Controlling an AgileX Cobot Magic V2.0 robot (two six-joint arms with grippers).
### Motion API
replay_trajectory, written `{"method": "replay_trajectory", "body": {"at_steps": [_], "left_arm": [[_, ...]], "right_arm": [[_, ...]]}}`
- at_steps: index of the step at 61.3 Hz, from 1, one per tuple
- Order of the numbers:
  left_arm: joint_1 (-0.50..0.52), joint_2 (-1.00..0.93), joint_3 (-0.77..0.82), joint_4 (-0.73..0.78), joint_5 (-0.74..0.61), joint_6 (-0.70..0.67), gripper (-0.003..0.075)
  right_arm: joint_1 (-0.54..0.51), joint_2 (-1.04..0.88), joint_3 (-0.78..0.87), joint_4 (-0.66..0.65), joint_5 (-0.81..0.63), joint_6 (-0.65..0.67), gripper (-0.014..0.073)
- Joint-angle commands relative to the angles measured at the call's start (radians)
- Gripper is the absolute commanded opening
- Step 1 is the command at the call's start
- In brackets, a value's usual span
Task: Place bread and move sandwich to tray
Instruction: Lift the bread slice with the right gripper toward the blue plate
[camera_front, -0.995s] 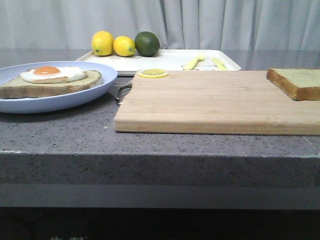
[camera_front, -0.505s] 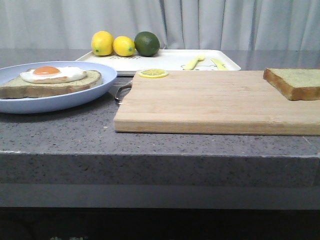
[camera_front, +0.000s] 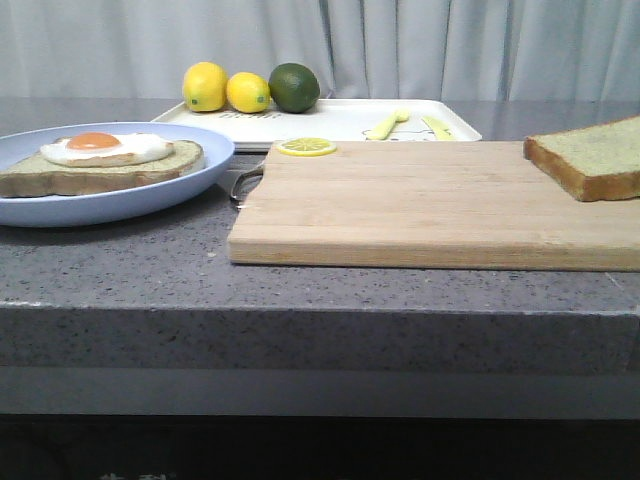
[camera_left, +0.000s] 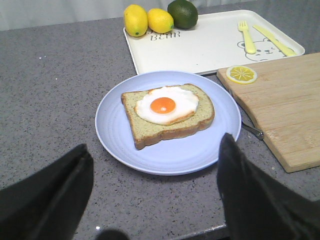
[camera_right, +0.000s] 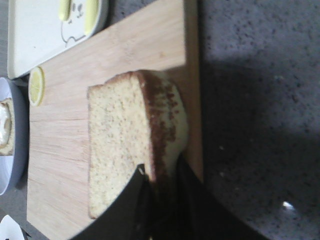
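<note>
The plain bread slice (camera_front: 590, 157) hangs tilted just above the right end of the wooden cutting board (camera_front: 420, 200). My right gripper (camera_right: 161, 175) is shut on the bread (camera_right: 127, 135), pinching its crust edge; it is out of the front view. The sandwich (camera_front: 100, 160), bread with a fried egg, lies on the pale blue plate (camera_front: 200, 170) at the left. My left gripper (camera_left: 155, 165) is open and empty, hovering near the plate's (camera_left: 115, 140) close side, with the sandwich (camera_left: 167, 114) beyond it. The white tray (camera_front: 340, 122) lies at the back.
Two lemons (camera_front: 205, 86) and a lime (camera_front: 294, 87) sit on the tray's left end, yellow cutlery (camera_front: 400, 124) on its right. A lemon slice (camera_front: 306, 146) lies on the board's far left corner. A metal handle (camera_front: 245, 185) sticks out between plate and board.
The bread slice has risen off the board, tilted up at its right side, and shifted slightly left. The plate, the sandwich and the tray have not moved.
</note>
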Motion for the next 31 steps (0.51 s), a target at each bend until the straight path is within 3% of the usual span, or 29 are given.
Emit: {"method": "replay_trajectory", "body": {"at_steps": [1, 19, 31], "left_arm": [[-0.009, 0.015, -0.033, -0.003, -0.083, 0.001, 0.0503], [-0.009, 0.015, -0.033, -0.003, -0.083, 0.001, 0.0503], [-0.009, 0.015, -0.033, -0.003, -0.083, 0.001, 0.0503]], "right_arm": [[-0.008, -0.092, -0.027, 0.103, 0.146, -0.012, 0.0086], [0.049, -0.256, -0.027, 0.246, 0.146, 0.022, 0.0086], [0.25, -0.292, -0.027, 0.427, 0.134, 0.023, 0.0086]]}}
